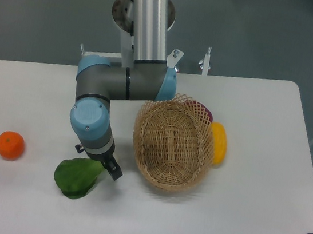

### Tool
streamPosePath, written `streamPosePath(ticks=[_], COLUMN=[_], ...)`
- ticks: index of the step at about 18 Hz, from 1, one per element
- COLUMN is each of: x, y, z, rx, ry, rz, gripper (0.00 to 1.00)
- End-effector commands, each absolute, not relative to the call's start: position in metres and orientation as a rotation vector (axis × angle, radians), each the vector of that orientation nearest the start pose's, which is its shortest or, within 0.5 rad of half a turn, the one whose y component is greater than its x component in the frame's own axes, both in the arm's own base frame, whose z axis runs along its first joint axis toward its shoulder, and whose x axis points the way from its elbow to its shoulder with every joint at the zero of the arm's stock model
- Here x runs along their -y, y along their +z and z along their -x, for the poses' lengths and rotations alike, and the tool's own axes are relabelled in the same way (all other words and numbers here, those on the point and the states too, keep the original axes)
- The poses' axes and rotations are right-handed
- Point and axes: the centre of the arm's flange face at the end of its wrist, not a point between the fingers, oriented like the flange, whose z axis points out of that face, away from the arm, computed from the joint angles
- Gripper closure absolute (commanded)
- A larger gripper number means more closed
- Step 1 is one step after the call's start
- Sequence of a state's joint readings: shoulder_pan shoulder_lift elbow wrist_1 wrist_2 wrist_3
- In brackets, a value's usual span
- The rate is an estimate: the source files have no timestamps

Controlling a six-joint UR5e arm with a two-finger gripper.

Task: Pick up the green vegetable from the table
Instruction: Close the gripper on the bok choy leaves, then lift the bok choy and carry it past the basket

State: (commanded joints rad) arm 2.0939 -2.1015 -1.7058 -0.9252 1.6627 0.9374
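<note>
UR5e arm reached down over the table (246, 221); gripper (105, 166) sat at the 3 o'clock end of the green vegetable (77, 177), jaws open. Orange fruit (10, 145) lay well apart at 9 o'clock. Wicker basket (171, 142) stood at 3 o'clock, yellow oblong item (219, 142) touching its far rim.

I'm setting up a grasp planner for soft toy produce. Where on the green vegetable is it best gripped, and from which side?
Probably at the stem end of the green vegetable, its upper right, coming from above. The broad leaf lies flat on the table and offers little to pinch, while that end looks narrower. The gripper already sits over it and hides the stem, with its jaws open.
</note>
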Motion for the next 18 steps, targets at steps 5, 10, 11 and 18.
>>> streamPosePath(ticks=[5, 10, 11, 18], x=[-0.604, -0.607, -0.607, -0.616], y=[0.183, 0.189, 0.19, 0.222], z=[0.196, 0.197, 0.197, 0.207], rx=[-0.641, -0.632, -0.63, -0.569], ry=[0.122, 0.118, 0.116, 0.133], rz=[3.171, 3.159, 3.159, 3.106], gripper=[0.38, 0.68, 0.71, 0.74])
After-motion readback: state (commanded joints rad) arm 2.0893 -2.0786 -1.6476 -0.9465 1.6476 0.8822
